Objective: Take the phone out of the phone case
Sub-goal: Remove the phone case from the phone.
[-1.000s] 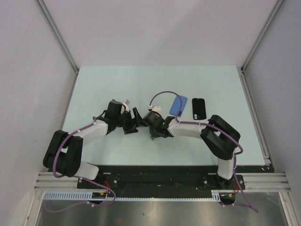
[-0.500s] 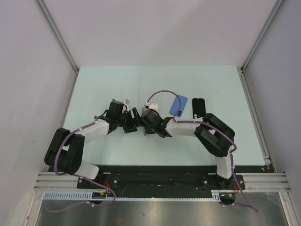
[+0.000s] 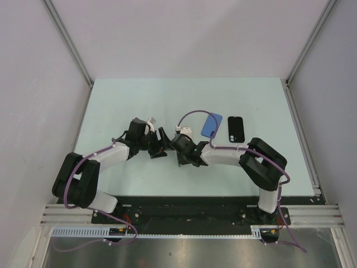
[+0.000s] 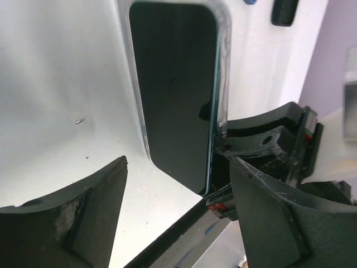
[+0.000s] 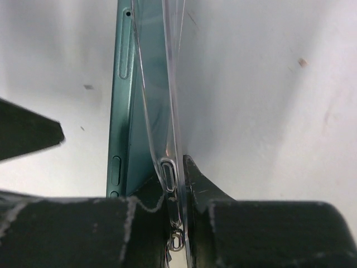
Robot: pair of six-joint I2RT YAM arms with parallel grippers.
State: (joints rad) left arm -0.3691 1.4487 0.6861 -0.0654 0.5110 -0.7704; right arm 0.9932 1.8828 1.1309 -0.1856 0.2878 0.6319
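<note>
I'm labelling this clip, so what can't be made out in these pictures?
Top view: phone and clear case hidden under the left end effector and right end effector.
Left wrist view: phone's near corner behind right end effector; blue case cut by top edge.
Top view: black item too small to tell phone from case.

The slim rectangular phone with a dark glass screen and green metal frame (image 4: 173, 95) is still partly seated in the clear flexible plastic phone case (image 5: 167, 67). Its screen is dark and unlit. In the right wrist view the phone is seen edge-on, with its side buttons exposed. Along that edge the case wall is bowed away from the frame, opening a gap. The peeled wall is pinched in the right gripper (image 5: 177, 192).
</note>
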